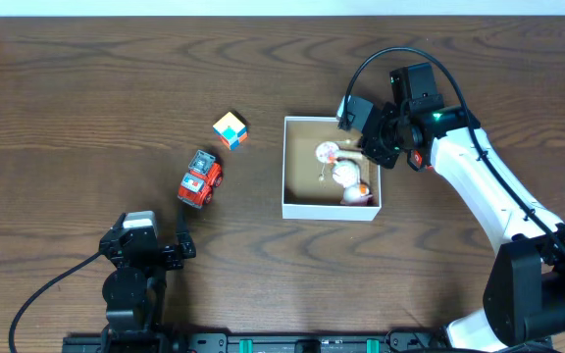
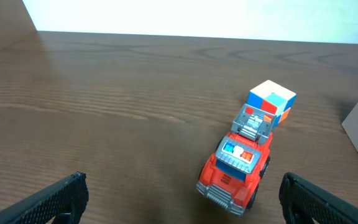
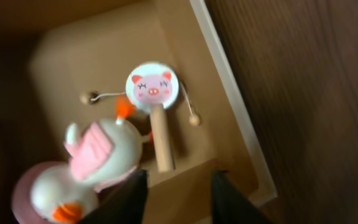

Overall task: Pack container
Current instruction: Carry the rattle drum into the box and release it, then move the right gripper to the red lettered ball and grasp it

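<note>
1. The container [image 1: 330,209] stands right of the middle of the overhead view. It is a shallow square box with thin white walls and a tan floor.
2. It is probably light cardboard. I expect the walls to bend under a hard pinch and the box to slide on the table [image 1: 67,98] if it is pushed. The best place to hold it seems to be the top edge of one wall, near a corner, where it is stiffer.
3. Inside it lie a rattle drum [image 3: 152,88] with a wooden handle and a white duck [image 3: 95,158] with pink and orange parts, close beside each other.
4. The right gripper [image 3: 179,193] hangs over the upper right corner of the box. Its jaws are apart and hold nothing.
5. A red truck [image 1: 200,179] and a coloured cube [image 1: 230,129] are on the table, left of the box, not yet packed.
6. The left gripper [image 1: 150,245] is at the lower left, spread wide and empty, close to the truck but not touching it.
7. I can read no brand or writing. The drum has only a drawn pig face, and the truck's stickers are too small to read.
</note>
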